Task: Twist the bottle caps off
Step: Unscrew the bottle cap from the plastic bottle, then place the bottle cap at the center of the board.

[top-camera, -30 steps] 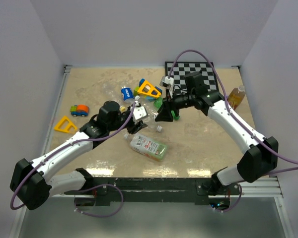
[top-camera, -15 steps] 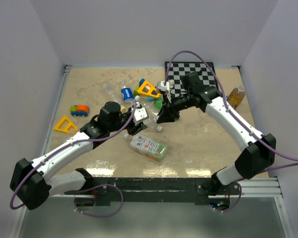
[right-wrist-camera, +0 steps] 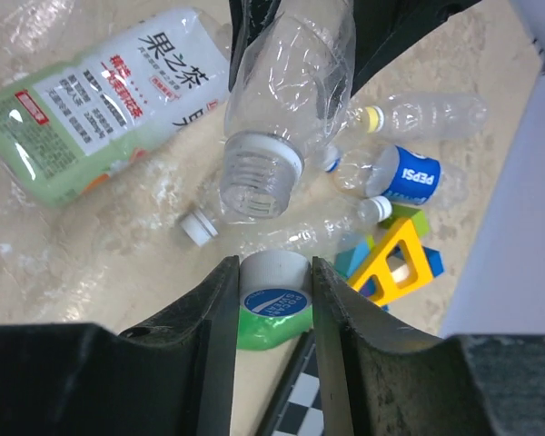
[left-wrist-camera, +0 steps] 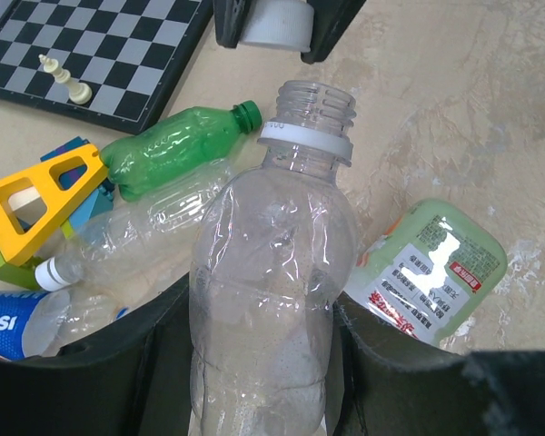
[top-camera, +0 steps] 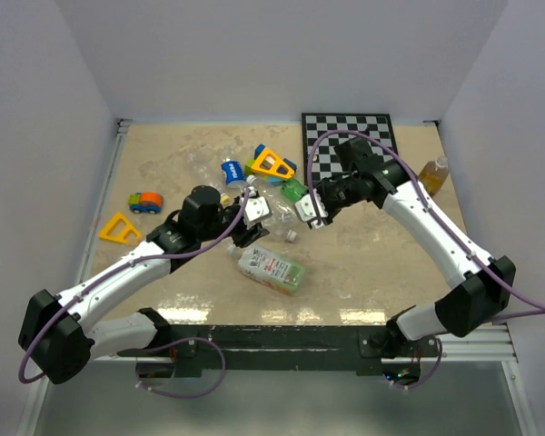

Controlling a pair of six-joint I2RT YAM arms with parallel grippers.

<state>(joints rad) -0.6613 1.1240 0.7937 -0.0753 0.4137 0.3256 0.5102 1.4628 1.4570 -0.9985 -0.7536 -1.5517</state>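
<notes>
My left gripper (left-wrist-camera: 263, 363) is shut on the body of a clear bottle (left-wrist-camera: 272, 272), held tilted well above the table; it also shows in the top view (top-camera: 257, 211). The bottle's threaded neck (left-wrist-camera: 313, 104) is bare and open, with only a white ring below it. My right gripper (right-wrist-camera: 272, 300) is shut on a white bottle cap (right-wrist-camera: 274, 282) with a blue printed top, just off the bottle's mouth (right-wrist-camera: 254, 182). That cap shows at the top of the left wrist view (left-wrist-camera: 274, 23). Another white cap (right-wrist-camera: 196, 227) is on a clear bottle lying on the table.
A green-labelled bottle (top-camera: 272, 268) lies in front of the grippers. A green bottle (left-wrist-camera: 173, 150), clear bottles and a Pepsi bottle (top-camera: 232, 171) lie behind with yellow toy blocks (top-camera: 272, 165). A chessboard (top-camera: 350, 136) and amber bottle (top-camera: 431, 177) are at the back right; a toy car (top-camera: 146, 202) is left.
My right wrist has turned and drawn slightly right, off the bottle's mouth, with the white cap in its jaws. The left arm and its bottle have not moved.
</notes>
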